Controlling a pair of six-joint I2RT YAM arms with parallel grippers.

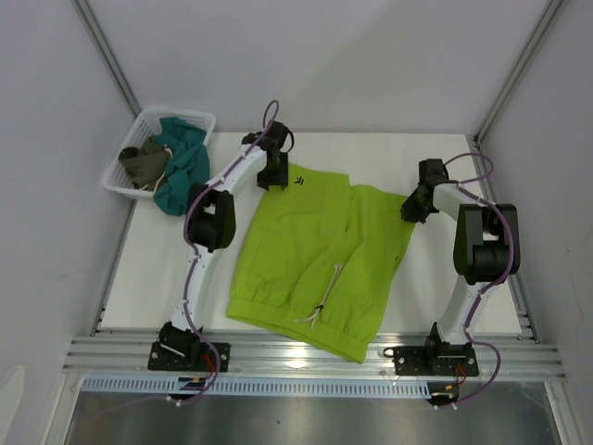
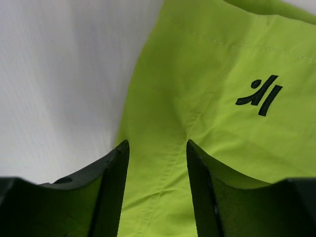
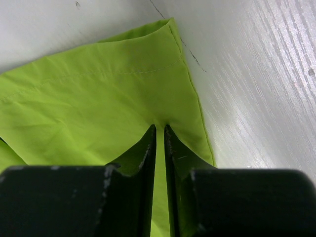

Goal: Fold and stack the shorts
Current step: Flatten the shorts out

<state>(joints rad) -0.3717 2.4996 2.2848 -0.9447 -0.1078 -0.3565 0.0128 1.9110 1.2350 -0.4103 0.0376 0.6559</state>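
The lime-green shorts [image 1: 315,250] lie flat on the white table, waistband and white drawstring [image 1: 322,301] toward the near edge, legs toward the far side. My left gripper [image 1: 273,176] is down at the far left leg, beside the black logo [image 2: 259,94]. Its jaws [image 2: 157,144] stand apart with a seam of the shorts [image 2: 212,59] between them. My right gripper [image 1: 410,209] is at the far right leg corner. There its fingers [image 3: 160,127] are nearly together, pinching a thin fold of the shorts [image 3: 98,89].
A white basket [image 1: 181,112] stands at the far left corner, holding a teal cloth [image 1: 185,167] and an olive-brown cloth [image 1: 144,165]. White walls enclose the table on three sides. A metal rail [image 1: 315,357] with both arm bases runs along the near edge.
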